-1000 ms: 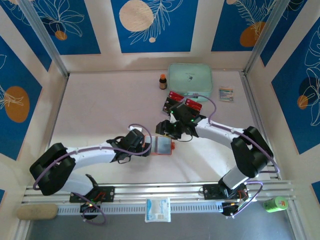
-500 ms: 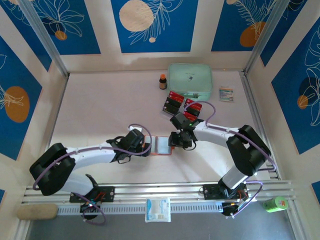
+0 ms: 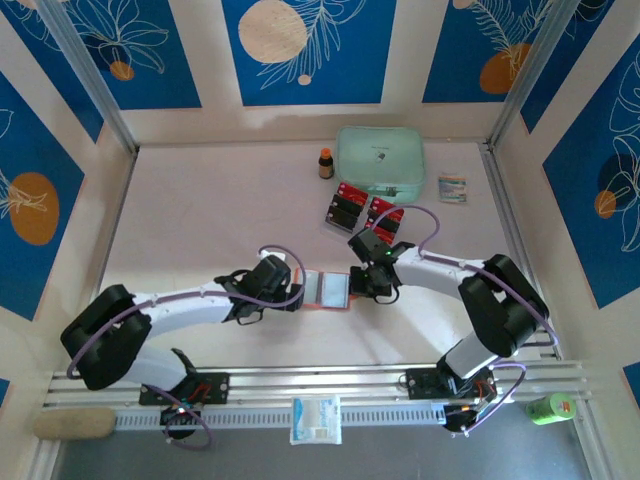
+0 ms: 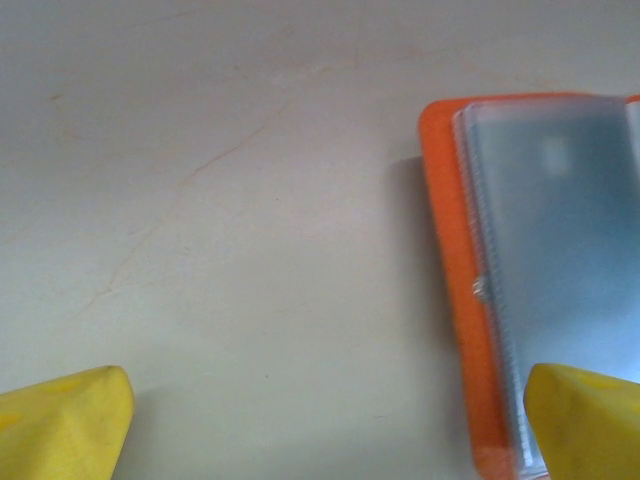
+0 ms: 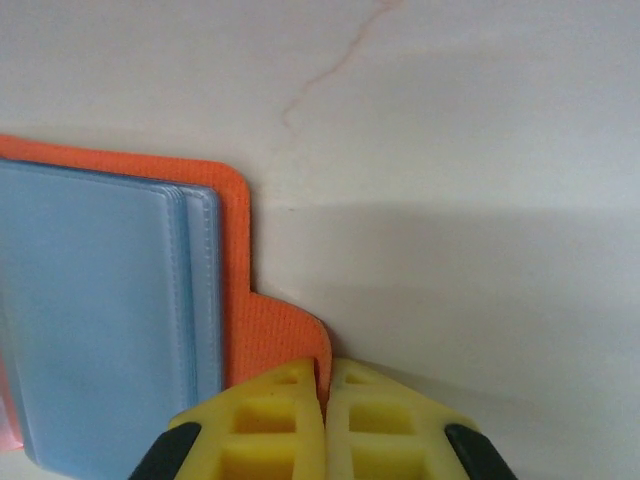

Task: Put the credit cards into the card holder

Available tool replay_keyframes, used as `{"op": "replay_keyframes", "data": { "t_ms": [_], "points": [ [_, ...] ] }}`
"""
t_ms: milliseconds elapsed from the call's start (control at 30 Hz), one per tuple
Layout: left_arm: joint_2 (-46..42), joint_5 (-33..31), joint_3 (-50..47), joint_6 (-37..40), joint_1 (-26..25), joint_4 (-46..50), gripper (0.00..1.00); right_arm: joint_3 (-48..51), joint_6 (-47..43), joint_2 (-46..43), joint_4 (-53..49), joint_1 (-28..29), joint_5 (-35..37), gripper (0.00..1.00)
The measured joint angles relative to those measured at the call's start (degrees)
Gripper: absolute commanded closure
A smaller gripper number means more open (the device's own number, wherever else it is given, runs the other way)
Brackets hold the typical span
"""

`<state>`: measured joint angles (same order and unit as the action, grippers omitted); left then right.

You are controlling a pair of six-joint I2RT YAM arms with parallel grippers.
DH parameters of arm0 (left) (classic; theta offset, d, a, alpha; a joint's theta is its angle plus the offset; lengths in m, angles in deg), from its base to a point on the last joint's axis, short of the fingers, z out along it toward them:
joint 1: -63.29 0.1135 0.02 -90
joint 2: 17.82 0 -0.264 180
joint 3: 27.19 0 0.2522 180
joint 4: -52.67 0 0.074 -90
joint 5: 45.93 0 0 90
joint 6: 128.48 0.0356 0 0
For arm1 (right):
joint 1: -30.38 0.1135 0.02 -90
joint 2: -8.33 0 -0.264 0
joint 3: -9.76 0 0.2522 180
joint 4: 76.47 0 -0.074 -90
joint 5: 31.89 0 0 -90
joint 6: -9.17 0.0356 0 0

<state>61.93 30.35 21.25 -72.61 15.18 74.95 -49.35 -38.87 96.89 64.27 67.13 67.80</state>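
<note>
We see the card holder (image 3: pixel 328 290) lying open on the bench (image 3: pixel 200 220), pale blue sleeves (image 5: pixel 100 310) upward, between the two arms; the right jaws are pressed together on its orange tab (image 5: pixel 285 335) at its right edge; the left jaws stand wide apart, one fingertip (image 4: pixel 585 420) over its left edge; the credit cards (image 3: pixel 347 208) lie farther back, near the mint pouch (image 3: pixel 380 160).

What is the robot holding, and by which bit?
The right gripper pinches the small squarish orange card holder by its side tab. The open left gripper holds nothing.
</note>
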Motion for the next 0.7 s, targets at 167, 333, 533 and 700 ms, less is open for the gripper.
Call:
{"op": "replay_keyframes", "data": {
  "t_ms": [167,333,533,700],
  "points": [
    [0.63,0.24,0.0,0.02,0.0,-0.09,0.0,1.05,-0.28,-0.94,0.35,-1.2,-0.07,0.77],
    [0.7,0.48,0.0,0.0,0.0,-0.2,0.0,1.11,-1.07,-3.19,-0.31,-1.79,-0.66,0.69],
    [0.7,0.7,0.0,-0.02,0.0,-0.39,0.0,0.24,-1.07,-9.9,-1.14,-1.86,-2.97,0.72],
    [-0.11,0.66,-0.02,-0.09,0.0,-0.37,0.0,-1.16,-1.07,-10.19,1.64,-1.84,-8.33,0.87]
  ]
}}
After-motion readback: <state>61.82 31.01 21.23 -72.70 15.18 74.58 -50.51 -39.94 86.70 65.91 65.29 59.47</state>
